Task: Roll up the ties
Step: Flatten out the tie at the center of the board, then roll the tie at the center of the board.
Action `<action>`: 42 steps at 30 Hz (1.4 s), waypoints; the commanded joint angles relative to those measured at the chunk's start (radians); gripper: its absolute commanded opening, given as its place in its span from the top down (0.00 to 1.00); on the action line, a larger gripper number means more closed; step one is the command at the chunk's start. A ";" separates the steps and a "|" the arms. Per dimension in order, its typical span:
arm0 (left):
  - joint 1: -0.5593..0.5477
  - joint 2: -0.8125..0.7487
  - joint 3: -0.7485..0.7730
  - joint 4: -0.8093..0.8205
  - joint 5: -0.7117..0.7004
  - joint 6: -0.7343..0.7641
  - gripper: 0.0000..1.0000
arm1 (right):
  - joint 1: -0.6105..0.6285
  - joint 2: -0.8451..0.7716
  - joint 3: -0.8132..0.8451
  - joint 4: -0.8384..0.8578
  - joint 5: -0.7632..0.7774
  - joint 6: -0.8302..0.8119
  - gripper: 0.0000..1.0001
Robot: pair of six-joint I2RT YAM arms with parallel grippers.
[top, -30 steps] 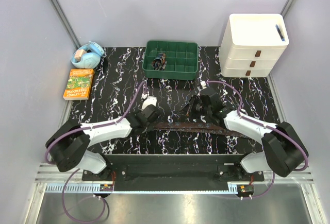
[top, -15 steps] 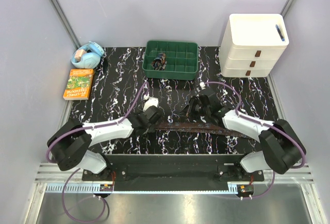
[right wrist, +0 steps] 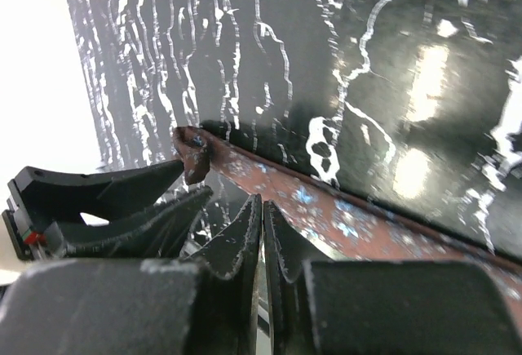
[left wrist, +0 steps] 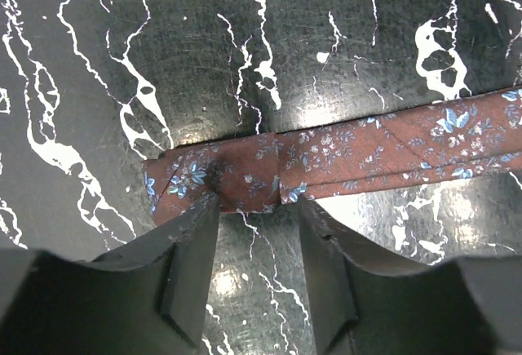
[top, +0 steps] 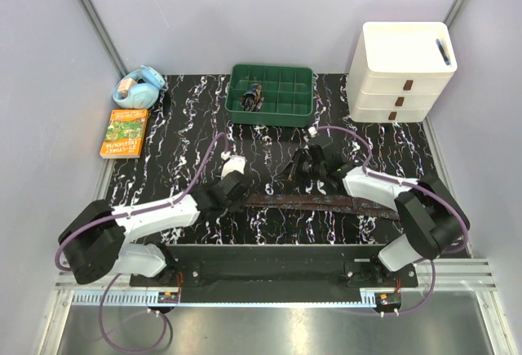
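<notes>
One tie [top: 326,202], dark brown-red with small blue flowers, lies stretched left to right across the black marbled table [top: 188,126]. Its left end [left wrist: 175,188] is folded over itself. My left gripper [left wrist: 257,208] is open, with both fingertips [left wrist: 204,212] at the near edge of that folded end and only bare table between them. In the top view the left gripper [top: 238,192] sits at the tie's left end. My right gripper [right wrist: 262,206] is shut with nothing in it, hovering just above the tie [right wrist: 351,216] a little right of the left gripper. From above, the right gripper [top: 298,173] is just behind the strip.
A green compartment tray [top: 281,110] at the back holds a small dark bundle [top: 254,96]. A white drawer unit [top: 404,73] stands at the back right. An orange book [top: 125,132] and a pair of light blue headphones lie at the far left.
My left gripper has opened and let go of the tie's folded end. Both arms have shifted slightly towards the left, and the tie stays flat.
</notes>
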 commanded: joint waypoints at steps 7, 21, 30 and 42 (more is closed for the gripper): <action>-0.008 -0.137 -0.033 0.019 0.005 0.009 0.42 | 0.034 0.133 0.152 0.090 -0.116 0.017 0.89; -0.007 -0.085 -0.066 0.118 0.092 0.047 0.49 | 0.055 0.337 0.386 0.044 -0.235 0.013 0.68; -0.005 -0.303 -0.105 -0.017 0.058 -0.083 0.40 | 0.055 0.443 0.503 -0.051 -0.298 -0.037 0.53; 0.374 -0.566 -0.135 -0.242 0.029 -0.284 0.21 | 0.058 0.282 0.316 -0.060 -0.197 -0.028 0.57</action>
